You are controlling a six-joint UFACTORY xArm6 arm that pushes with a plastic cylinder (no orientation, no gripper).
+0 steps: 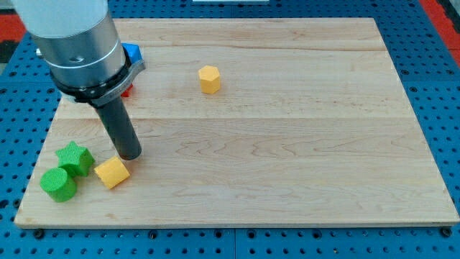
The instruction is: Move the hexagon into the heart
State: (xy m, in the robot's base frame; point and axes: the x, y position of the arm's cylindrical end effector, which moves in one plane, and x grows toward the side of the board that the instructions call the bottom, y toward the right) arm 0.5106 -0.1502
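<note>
A yellow hexagon block (209,79) sits alone on the wooden board, a little left of centre near the view's top. A second yellow block (112,173) lies at the lower left; its outline is not clear from this angle. My tip (131,156) rests on the board just above and right of this second yellow block, almost touching it, and far down and left of the hexagon.
A green star block (75,158) and a green round block (57,184) lie left of the tip near the board's lower left corner (29,216). A blue block (132,53) and a red block (127,90) are partly hidden behind the arm's grey body (75,39).
</note>
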